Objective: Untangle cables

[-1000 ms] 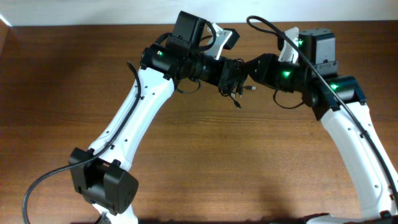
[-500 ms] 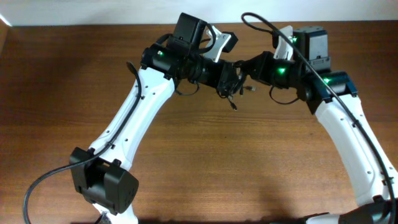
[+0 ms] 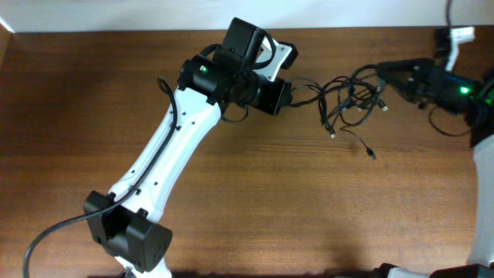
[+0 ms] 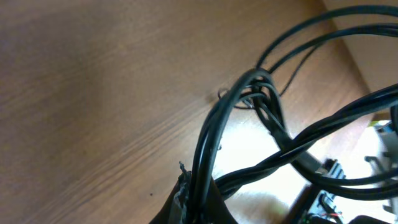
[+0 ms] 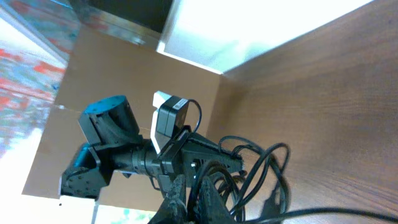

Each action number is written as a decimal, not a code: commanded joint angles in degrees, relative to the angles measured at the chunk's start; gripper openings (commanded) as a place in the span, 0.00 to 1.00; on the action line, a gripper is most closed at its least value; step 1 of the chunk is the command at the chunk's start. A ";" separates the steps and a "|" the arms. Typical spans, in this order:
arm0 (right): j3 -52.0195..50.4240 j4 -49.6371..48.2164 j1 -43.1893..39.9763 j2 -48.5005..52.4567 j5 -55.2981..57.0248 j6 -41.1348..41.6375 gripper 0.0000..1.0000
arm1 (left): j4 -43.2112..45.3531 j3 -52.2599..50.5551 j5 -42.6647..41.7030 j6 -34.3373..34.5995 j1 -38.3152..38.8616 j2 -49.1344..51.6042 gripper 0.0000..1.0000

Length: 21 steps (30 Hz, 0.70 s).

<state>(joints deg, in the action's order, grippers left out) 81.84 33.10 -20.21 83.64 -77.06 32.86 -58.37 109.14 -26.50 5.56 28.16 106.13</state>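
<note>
Black cables [image 3: 349, 96] looped at one o'clock (wooden table [image 3: 255, 201] beneath), left gripper [image 3: 286, 94] clenched on their nine o'clock end, right gripper [image 3: 384, 73] clamped on the three o'clock end.

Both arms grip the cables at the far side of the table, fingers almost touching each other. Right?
Not quite. Both arms do grip the cables at the far side of the table, but the left fingers and right fingers are well apart, with the cords strung loosely across the gap between them. The overhead view shows it.
</note>
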 commanded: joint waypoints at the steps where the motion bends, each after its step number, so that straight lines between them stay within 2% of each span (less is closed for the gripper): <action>1: 1.84 -1.44 -8.83 -2.16 -4.96 -7.34 0.04 | -5.40 -2.23 21.92 -1.60 -2.71 1.11 0.00; 2: 1.84 0.70 -9.44 -2.16 -1.77 -9.94 0.04 | -5.62 -2.23 22.05 -1.62 -2.71 1.11 0.00; 6: 1.84 19.10 -7.30 -2.16 28.09 -22.69 0.04 | -7.04 -2.21 21.75 -5.44 -2.71 1.11 0.00; 8: 1.84 21.86 -4.76 -2.16 30.01 -25.44 0.04 | -6.78 -2.12 16.98 -6.75 -2.71 1.11 0.00; 9: 1.84 22.23 -2.91 -2.16 29.99 -25.42 0.04 | -6.10 -1.60 10.05 -7.37 -2.71 1.09 0.00; 10: 1.84 22.23 -1.14 -2.16 29.94 -25.38 0.08 | -5.49 -0.98 4.70 -7.37 -2.71 1.11 0.00; 11: 1.84 22.21 0.68 -2.16 29.88 -25.38 0.22 | -4.22 0.35 -3.96 -7.37 -2.82 1.09 0.00; 13: 1.84 22.21 4.20 -2.16 29.51 -25.38 0.45 | -1.53 2.67 -14.56 -6.80 -3.19 1.09 0.00; 15: 1.84 22.12 8.31 -2.16 29.51 -23.98 0.61 | 3.39 4.79 -23.61 -1.81 -4.24 1.09 0.00; 17: 1.84 21.84 12.20 -2.08 29.57 -17.05 0.62 | 9.62 5.22 -25.42 7.43 -5.44 1.09 0.00; 21: 1.84 17.42 16.76 0.11 30.25 -10.93 0.62 | 13.53 5.22 -30.80 8.55 -5.57 1.09 0.00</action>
<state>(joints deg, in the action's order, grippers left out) 83.31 52.47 -5.74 82.59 -47.81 17.26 -46.78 113.32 -49.74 11.29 22.65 107.85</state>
